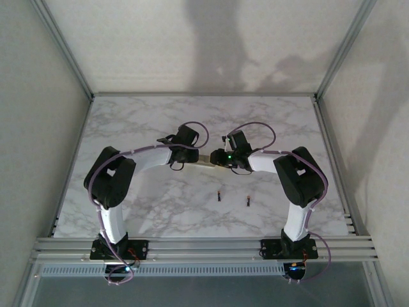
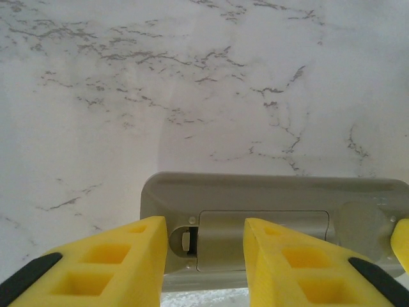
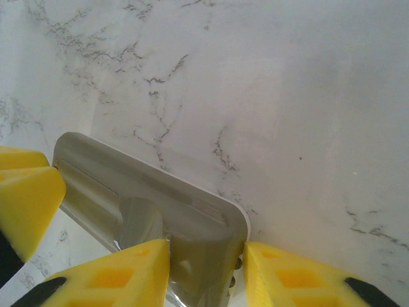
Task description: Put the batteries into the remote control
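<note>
The remote control [image 1: 204, 164] sits mid-table between both grippers, its tan back toward the wrist cameras. My right gripper [image 3: 208, 246] is shut on one end of the remote [image 3: 160, 192], one yellow finger at its short edge, the other over its back. My left gripper [image 2: 206, 227] stands open over the other end of the remote [image 2: 268, 192]. Its tips straddle the latch [image 2: 185, 240] and the closed battery cover [image 2: 220, 240]. In the top view, the left gripper [image 1: 190, 160] and right gripper [image 1: 222, 164] nearly meet. Two batteries [image 1: 219, 195] [image 1: 247, 201] lie loose on the table nearer the bases.
The marble table [image 1: 160, 121] has white walls on the left, right and far sides. An aluminium rail [image 1: 204, 246] carrying both arm bases runs along the near edge. Open tabletop lies behind the grippers and at the front left.
</note>
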You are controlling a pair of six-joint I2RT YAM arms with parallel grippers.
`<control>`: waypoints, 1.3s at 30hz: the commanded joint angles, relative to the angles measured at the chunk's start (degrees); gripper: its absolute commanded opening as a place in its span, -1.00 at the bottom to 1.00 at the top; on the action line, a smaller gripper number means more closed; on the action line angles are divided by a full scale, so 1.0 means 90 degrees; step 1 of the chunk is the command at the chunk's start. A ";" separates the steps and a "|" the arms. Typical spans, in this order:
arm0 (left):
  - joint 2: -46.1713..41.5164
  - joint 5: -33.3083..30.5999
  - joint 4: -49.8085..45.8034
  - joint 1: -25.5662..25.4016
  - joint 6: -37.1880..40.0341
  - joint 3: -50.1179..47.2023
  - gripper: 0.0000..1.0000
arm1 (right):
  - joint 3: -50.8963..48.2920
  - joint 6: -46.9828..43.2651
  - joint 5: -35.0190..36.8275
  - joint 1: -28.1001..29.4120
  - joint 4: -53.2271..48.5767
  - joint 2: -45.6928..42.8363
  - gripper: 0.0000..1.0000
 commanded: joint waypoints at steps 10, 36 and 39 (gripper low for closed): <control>0.0194 0.0042 -0.0183 -0.0035 0.0146 0.0256 -0.28 | 0.0099 -0.0084 -0.0154 0.0111 -0.0218 0.0184 -0.27; 0.0218 -0.0263 -0.0374 -0.0314 0.0120 0.0150 -0.27 | 0.0100 -0.0069 -0.0165 0.0110 -0.0221 0.0169 -0.27; 0.0352 -0.0492 -0.0565 -0.0313 0.0101 0.0317 -0.28 | 0.0094 -0.0074 -0.0165 0.0111 -0.0217 0.0162 -0.27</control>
